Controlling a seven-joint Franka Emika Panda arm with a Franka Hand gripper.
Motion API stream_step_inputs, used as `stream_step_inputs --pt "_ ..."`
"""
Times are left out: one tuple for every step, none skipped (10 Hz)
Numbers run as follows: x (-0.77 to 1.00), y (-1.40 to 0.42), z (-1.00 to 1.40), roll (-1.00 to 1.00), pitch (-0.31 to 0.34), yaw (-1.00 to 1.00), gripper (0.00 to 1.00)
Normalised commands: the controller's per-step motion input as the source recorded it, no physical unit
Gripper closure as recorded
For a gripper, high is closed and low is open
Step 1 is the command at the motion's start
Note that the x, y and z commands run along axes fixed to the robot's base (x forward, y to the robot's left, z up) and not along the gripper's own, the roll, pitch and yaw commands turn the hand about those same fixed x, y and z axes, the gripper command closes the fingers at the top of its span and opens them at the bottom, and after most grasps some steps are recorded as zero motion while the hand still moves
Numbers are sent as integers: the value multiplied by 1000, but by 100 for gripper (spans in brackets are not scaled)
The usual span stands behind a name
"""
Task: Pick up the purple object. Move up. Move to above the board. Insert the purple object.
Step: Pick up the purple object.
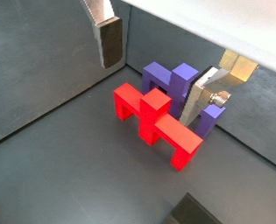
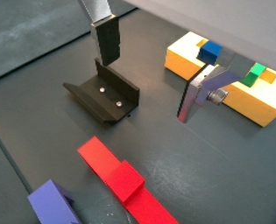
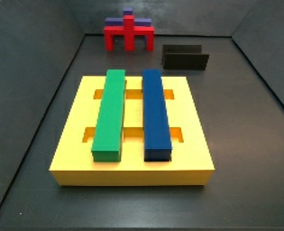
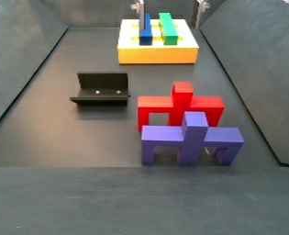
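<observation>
The purple object (image 4: 191,139) stands on the table (image 4: 61,101) right beside the red piece (image 4: 173,106), well apart from the yellow board (image 3: 132,162), which already carries a green bar (image 3: 109,114) and a blue bar (image 3: 158,115). The gripper (image 1: 158,68) hangs high between it and the board with its jaws apart and empty. The pick-up is not yet done; next it likely must descend and close on the purple post without nudging the red piece.

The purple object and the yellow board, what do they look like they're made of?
The purple object looks like solid plastic with a matte finish: even colour, crisp square edges, no grain or glare. The board looks similar, plastic or perhaps painted wood, with a flat uniform yellow and cleanly cut slots. The gripper, open with nothing between its fingers, hangs off to the board side of the purple object, showing brushed silver metal plates.
</observation>
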Motion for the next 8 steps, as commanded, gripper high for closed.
stream_step_inputs --pt "-20 23 0 0 0 0 0" --pt "-11 694 -169 0 0 -17 0" --pt "0 891 -326 34 0 -97 0" --pt "0 951 -349 13 0 -54 0" --pt "0 1000 -357 0 0 -9 0" --pt "0 1000 -331 0 0 0 0" --pt "0 1000 -254 0 0 0 0" --pt "0 989 -180 0 0 -20 0"
